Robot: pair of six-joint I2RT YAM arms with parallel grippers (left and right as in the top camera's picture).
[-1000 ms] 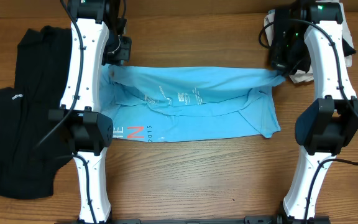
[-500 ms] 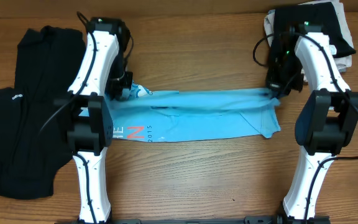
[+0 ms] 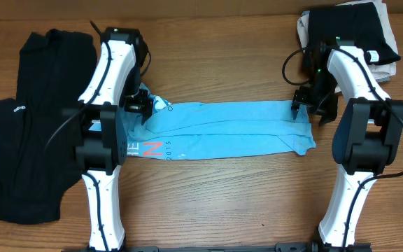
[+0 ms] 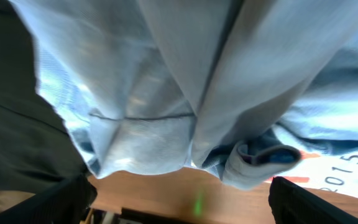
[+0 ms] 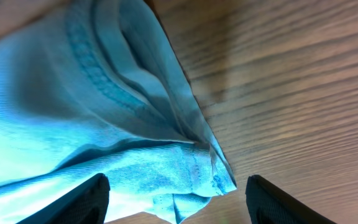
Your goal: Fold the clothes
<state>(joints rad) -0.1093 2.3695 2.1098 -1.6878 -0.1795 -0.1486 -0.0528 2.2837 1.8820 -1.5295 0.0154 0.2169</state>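
Well, the light blue T-shirt (image 3: 222, 129) lies as a long band across mid-frame, the left gripper (image 3: 139, 106) and right gripper (image 3: 301, 106) over its ends, jaws spread.

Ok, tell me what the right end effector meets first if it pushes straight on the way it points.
The light blue T-shirt: its hemmed edge lies right ahead of the right end effector, between its open fingers. The wooden table lies beneath; the gap is unclear.

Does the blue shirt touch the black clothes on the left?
Cannot tell: overhead, the left arm hides the strip between blue shirt and black clothes.
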